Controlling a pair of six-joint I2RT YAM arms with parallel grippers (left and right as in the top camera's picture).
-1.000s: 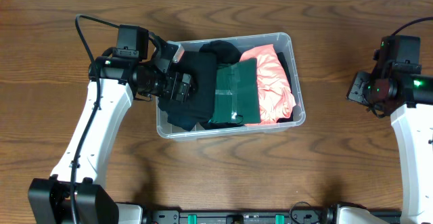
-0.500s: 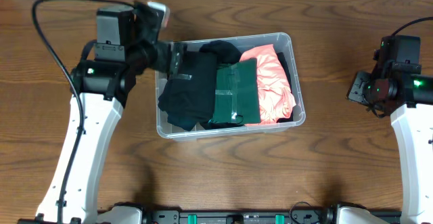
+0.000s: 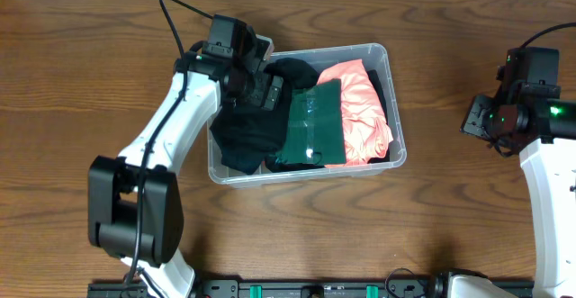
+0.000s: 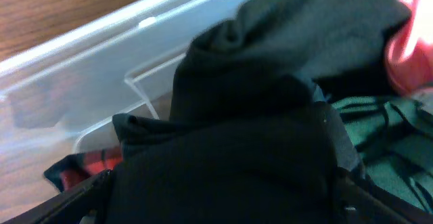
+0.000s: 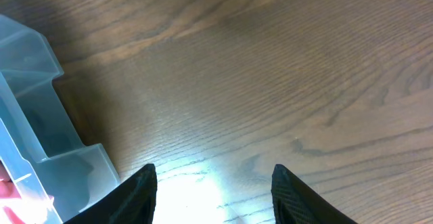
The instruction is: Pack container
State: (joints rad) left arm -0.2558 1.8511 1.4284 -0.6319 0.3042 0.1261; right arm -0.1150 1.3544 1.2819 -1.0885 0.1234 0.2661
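Several items, including a black garment (image 3: 245, 131), green garment (image 3: 310, 127) and coral garment (image 3: 360, 109), filled the clear, round-cornered container (image 3: 306, 175) at frame centre. Left gripper (image 3: 267, 89) sat on the black garment, grip unclear; right gripper (image 5: 213, 183) gaped over the table (image 3: 468, 217).

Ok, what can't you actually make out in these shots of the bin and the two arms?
Left fingers: overhead, dark against the black garment; left wrist, cloth fills much of the frame. Open or shut, unclear.
Container bottom: overhead, covered by clothes.
Red plaid cloth: left wrist, only a corner shows under the black garment.
Right fingers: right wrist, cut off by the bottom edge.
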